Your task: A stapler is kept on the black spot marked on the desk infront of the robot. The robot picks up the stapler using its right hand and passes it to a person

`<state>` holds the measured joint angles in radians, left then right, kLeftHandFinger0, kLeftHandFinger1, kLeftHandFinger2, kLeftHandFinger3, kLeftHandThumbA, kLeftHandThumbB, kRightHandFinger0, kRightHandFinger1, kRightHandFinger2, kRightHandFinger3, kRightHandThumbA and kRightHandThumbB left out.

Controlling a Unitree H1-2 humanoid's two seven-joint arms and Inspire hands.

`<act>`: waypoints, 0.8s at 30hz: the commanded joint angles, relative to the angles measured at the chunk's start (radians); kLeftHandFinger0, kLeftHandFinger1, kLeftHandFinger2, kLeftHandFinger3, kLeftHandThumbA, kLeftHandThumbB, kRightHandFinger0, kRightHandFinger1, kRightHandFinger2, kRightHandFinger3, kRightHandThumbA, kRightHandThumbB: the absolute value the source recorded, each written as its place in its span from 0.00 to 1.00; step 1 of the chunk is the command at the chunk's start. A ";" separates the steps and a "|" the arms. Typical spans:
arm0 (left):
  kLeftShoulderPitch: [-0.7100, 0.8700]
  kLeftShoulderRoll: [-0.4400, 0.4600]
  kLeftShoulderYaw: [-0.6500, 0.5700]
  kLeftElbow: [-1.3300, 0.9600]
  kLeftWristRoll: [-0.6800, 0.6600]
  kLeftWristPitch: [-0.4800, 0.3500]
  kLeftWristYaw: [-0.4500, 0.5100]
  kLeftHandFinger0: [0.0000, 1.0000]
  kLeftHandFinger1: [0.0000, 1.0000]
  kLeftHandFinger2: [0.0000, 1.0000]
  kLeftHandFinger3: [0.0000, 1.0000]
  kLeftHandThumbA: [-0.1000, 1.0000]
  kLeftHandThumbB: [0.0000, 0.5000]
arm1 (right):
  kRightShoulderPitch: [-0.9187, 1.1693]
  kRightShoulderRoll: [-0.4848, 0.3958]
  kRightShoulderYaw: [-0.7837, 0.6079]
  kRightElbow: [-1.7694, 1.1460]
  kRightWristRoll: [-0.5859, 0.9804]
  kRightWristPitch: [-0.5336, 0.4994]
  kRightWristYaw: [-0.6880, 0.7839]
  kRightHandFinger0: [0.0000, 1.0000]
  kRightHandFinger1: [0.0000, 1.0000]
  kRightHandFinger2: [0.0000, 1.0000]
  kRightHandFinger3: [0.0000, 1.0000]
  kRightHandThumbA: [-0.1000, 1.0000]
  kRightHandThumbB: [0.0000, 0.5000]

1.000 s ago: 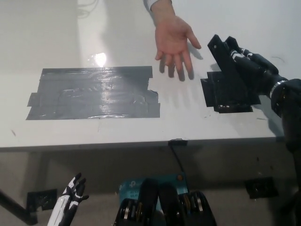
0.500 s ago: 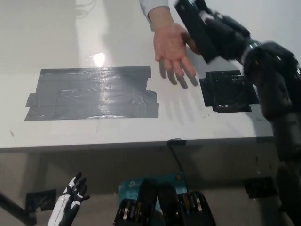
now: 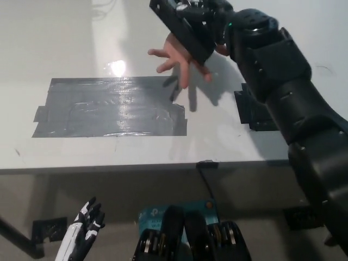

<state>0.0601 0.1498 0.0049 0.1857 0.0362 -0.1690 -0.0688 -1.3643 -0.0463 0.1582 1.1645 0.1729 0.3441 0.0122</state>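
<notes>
Your black right hand [image 3: 209, 19] is up near the top of the view, its fingers closed around the long black stapler [image 3: 179, 27]. The stapler reads as a flat, matte black bar with squared edges, angled from upper left down to lower right; its lower end sits just over the person's bare hand [image 3: 176, 62]. That person's hand reaches in from the far side of the white desk [image 3: 65, 43], palm turned up beneath the stapler, fingers spread and pointing down toward you. You cannot tell from this view whether the stapler is touching the palm or only above it.

The black right arm [image 3: 288, 109] crosses the right side of the picture and covers most of the small black square mark [image 3: 246, 111] on the desk, of which only the left edge shows. The stapler is well clear of that mark, up and to its left. A wide patch of grey tape [image 3: 109, 106] lies on the desk to the left of the person's hand.

Your white left hand [image 3: 81, 236] hangs low at the lower left, below the desk edge, fingers apart and holding nothing.
</notes>
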 commanded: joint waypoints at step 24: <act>0.014 0.008 -0.014 -0.023 0.011 -0.019 -0.012 0.79 0.98 0.99 1.00 0.81 1.00 | -0.063 -0.076 0.278 0.038 -0.351 -0.370 0.038 1.00 1.00 1.00 1.00 0.95 0.93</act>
<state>0.0647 0.1530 -0.0040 0.1771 0.0522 -0.1650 -0.0706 -1.3463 -0.0837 0.4476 1.2907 -0.1271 0.0464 0.0230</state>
